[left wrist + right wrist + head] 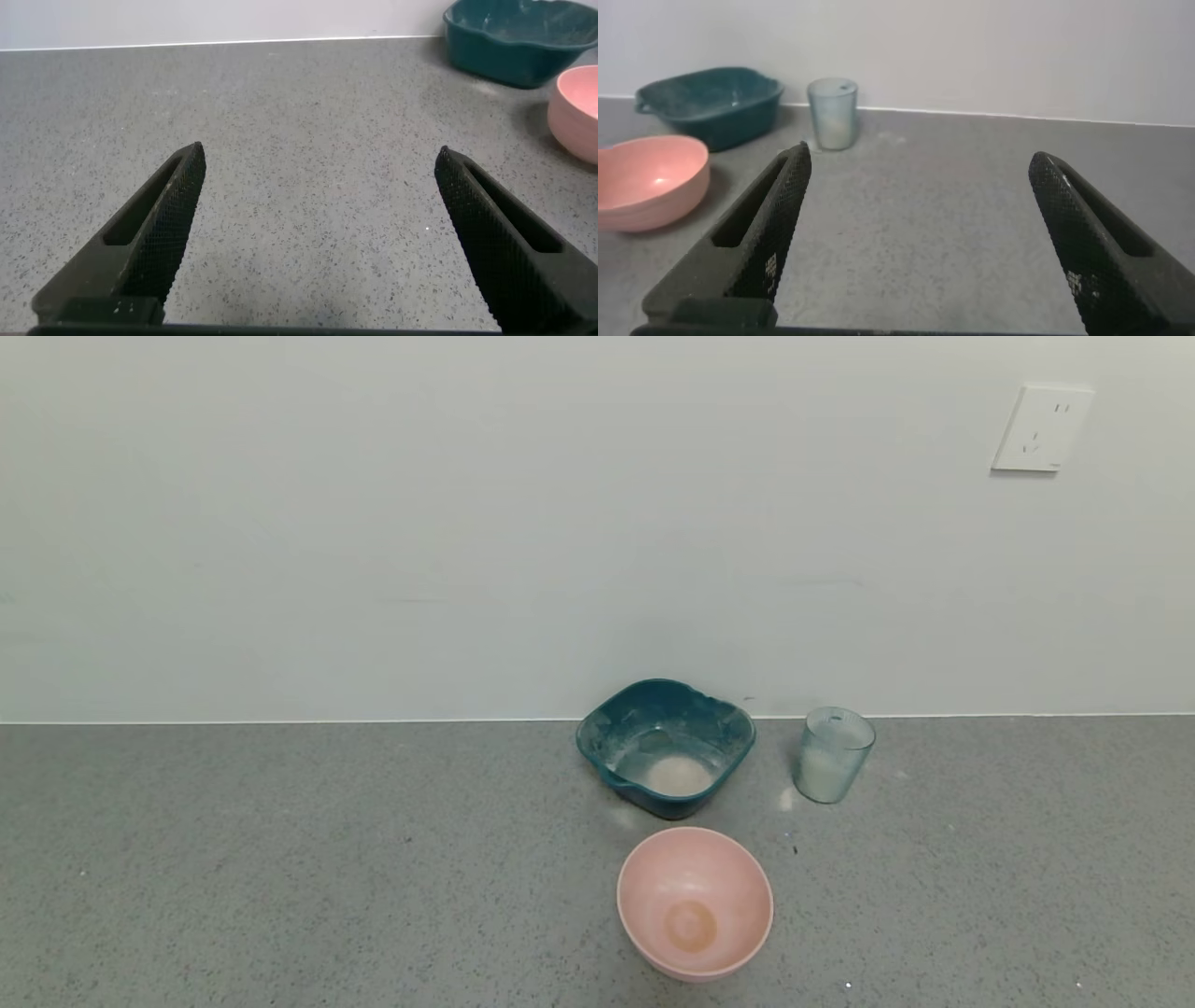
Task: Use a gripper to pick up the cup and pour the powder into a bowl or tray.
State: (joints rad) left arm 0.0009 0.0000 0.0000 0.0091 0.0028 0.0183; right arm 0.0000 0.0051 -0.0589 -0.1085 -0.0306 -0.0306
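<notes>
Nearest to where I'm standing, the round pink bowl [695,903] is sitting at the front of the grey speckled counter [280,859], with an orange-brown stain showing at its bottom. Going by size, the white wall [467,523] is filling the whole background, with a white socket [1042,428] up at the right; the counter is running beneath it. Next, the dark teal basin [666,745] is sitting just behind the pink bowl, close to the wall, carrying white dusty smears and a patch of white powder on its floor. Just to the right of the basin, apart from it, the cup [834,753] is standing upright, with white powder [823,773] filling its lower part.

Neither arm is showing from the head camera. The right gripper [915,233] is hovering well above the counter with its black fingers spread wide and nothing between them; the cup [832,113] is standing well ahead of it, off toward its left finger, beside the basin [710,105] and behind the pink bowl [649,179]. The left gripper [318,224] is likewise gaping wide over bare counter, with the basin [523,42] and pink bowl [577,112] far off to one side, both cut off by the frame edge
</notes>
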